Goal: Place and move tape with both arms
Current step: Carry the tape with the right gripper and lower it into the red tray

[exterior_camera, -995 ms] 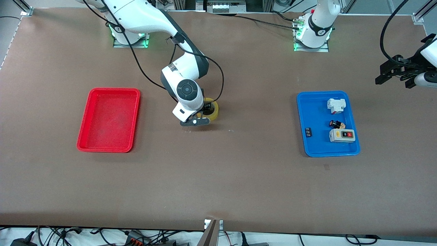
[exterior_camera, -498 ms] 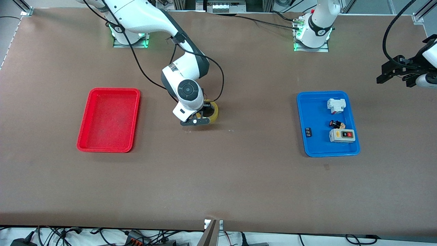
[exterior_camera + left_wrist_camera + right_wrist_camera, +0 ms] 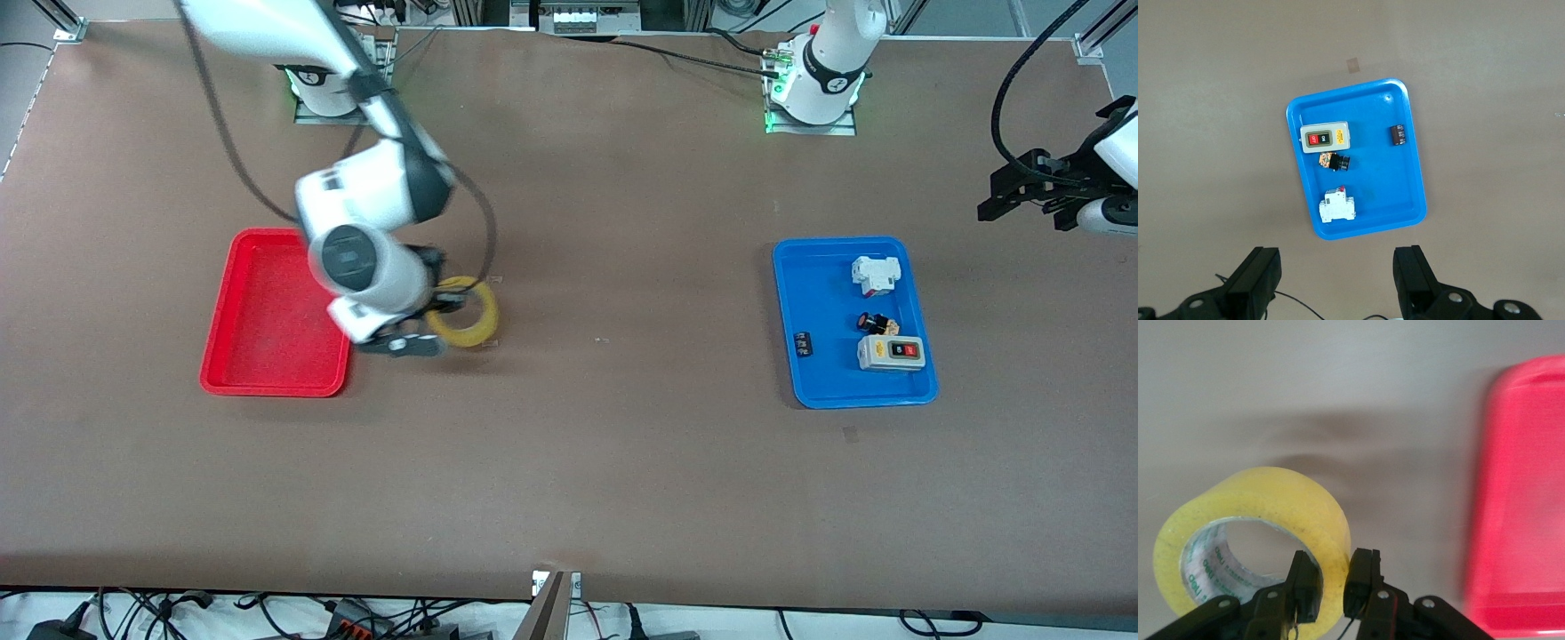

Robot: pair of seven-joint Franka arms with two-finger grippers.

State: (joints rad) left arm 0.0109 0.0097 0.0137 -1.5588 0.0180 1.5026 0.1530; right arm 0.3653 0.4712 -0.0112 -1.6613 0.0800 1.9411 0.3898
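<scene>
one roll of tape (image 3: 462, 313) is pinched by its wall in the right gripper (image 3: 433, 313); carry it level over the red tray (image 3: 267, 356). the left gripper (image 3: 1336, 280) waits, spread wide.

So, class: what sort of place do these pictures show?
Probably a robotics lab workbench: two white arms bolted to a brown table, a red tray and a blue tray laid out, cables along its edge. The right gripper holds the tape.

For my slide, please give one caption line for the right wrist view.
Right gripper shut on the wall of the yellow tape, beside the red tray.
</scene>
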